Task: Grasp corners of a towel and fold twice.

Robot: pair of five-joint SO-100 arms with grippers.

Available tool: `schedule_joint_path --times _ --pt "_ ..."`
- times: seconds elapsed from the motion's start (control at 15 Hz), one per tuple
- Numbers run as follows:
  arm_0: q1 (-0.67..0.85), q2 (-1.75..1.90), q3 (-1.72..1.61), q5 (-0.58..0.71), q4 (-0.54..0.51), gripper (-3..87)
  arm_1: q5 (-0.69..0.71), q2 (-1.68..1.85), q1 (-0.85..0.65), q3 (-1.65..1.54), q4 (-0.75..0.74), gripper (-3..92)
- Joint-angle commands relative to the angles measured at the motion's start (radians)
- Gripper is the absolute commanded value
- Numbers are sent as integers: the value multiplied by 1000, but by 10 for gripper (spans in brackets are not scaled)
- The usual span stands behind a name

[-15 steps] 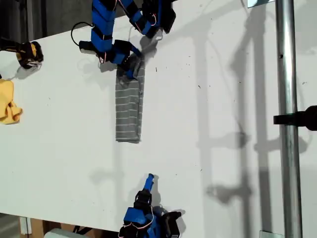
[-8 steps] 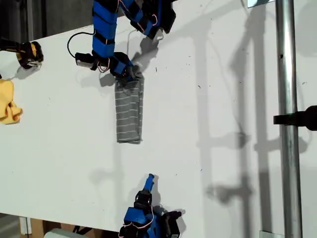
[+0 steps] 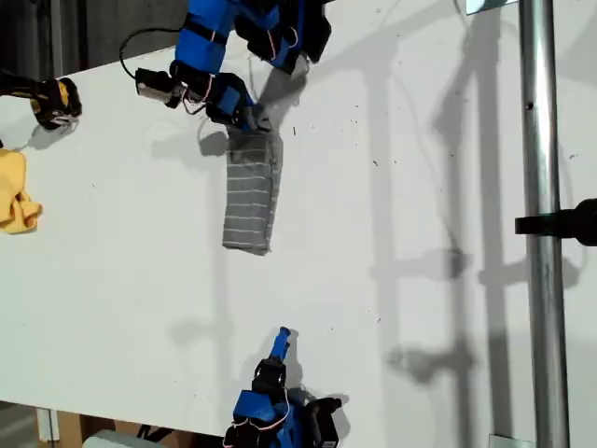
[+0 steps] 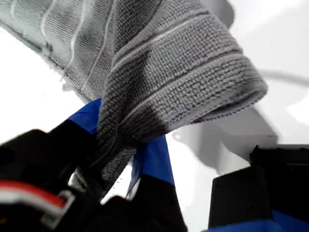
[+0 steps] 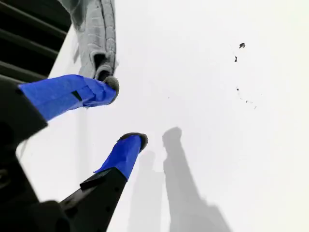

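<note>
The towel, grey with thin white stripes, lies as a narrow folded strip on the white table. My first gripper is shut on the strip's end at the top of the exterior view and holds that end raised. In the first wrist view the towel is pinched in my first gripper, and a hemmed edge curls over past the blue fingers. My second gripper stands open near the exterior view's bottom edge, well apart from the cloth. In its own view my second gripper is empty, with the towel beyond it.
A small yellow cloth lies at the exterior view's left edge, with a black and yellow object above it. A metal pole with a black clamp runs down the exterior view's right side.
My first gripper has risen with the towel's end and moved toward the exterior view's top. The strip's far end was dragged slightly after it. The second arm stayed still.
</note>
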State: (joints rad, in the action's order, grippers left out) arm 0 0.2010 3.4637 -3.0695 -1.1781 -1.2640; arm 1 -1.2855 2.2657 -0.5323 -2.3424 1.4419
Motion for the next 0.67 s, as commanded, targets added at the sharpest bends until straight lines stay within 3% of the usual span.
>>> schedule_joint_path --times 0.0,0.13,0.33,0.6 --pt "14 6 8 6 -2 174 -69 196 48 -17 112 0" --pt "15 6 6 8 0 175 -92 232 103 -34 55 0" --pt "15 6 6 8 0 175 -12 172 106 118 -81 0" --pt "17 6 5 6 0 175 104 -235 140 514 -213 0"
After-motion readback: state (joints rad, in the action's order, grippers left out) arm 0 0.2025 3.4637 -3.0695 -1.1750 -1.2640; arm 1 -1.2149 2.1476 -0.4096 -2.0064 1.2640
